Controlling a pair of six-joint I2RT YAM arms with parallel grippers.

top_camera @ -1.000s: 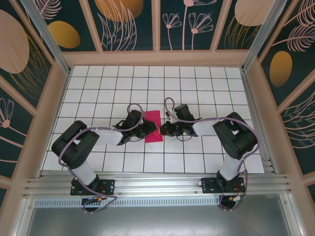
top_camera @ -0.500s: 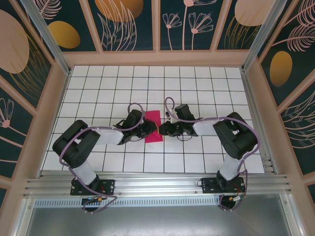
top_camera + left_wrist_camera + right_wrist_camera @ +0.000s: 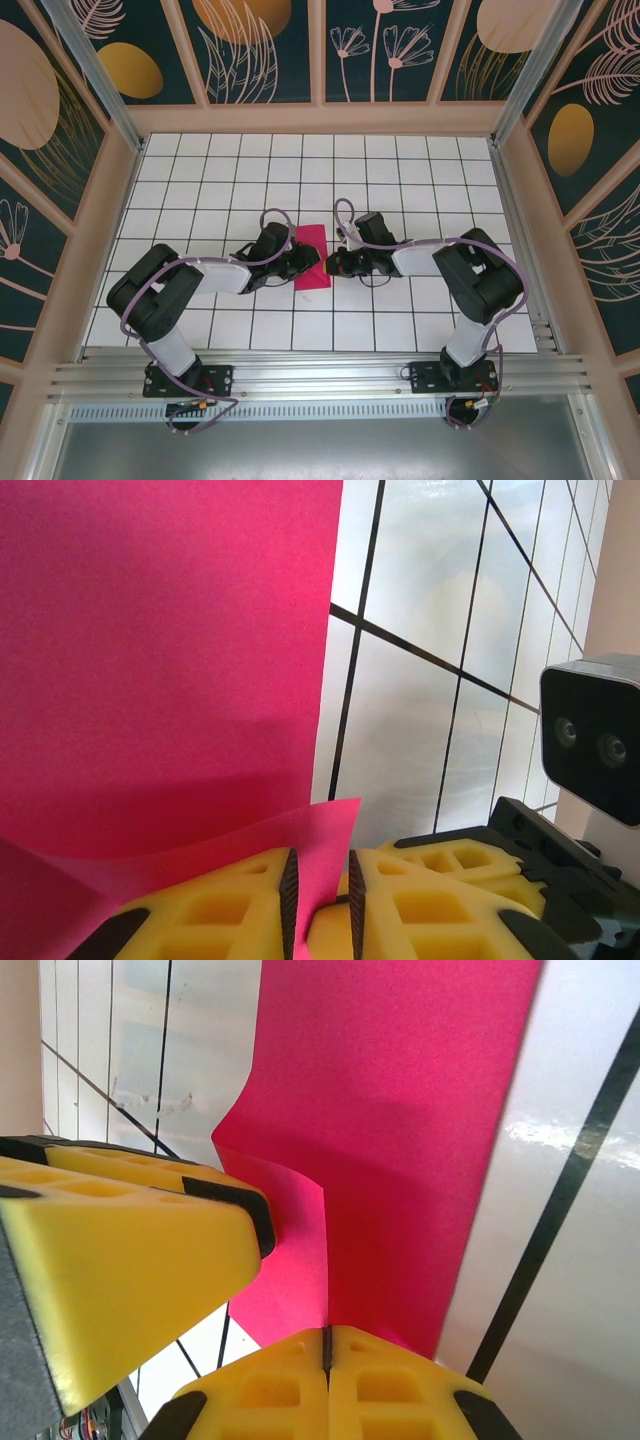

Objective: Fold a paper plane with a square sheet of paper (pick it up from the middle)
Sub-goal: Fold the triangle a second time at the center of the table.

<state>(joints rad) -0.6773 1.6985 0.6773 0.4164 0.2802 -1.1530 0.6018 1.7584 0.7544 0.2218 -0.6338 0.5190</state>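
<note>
Where walls are floral, white grid table [image 3: 400, 190]

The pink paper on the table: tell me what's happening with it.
Two robot arms are working the pink paper on the white tiled table, one from each side. The left gripper is partly open around a lifted corner at the paper's near end. The right gripper is shut at the same raised fold. The rest of the paper lies flat.

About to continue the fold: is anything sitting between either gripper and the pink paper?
Nothing visible does. The left gripper has a raised edge of the square sheet of paper between its fingertips, and the right gripper is shut on the lifted edge on its side. The white tiled table around the sheet looks bare.
</note>
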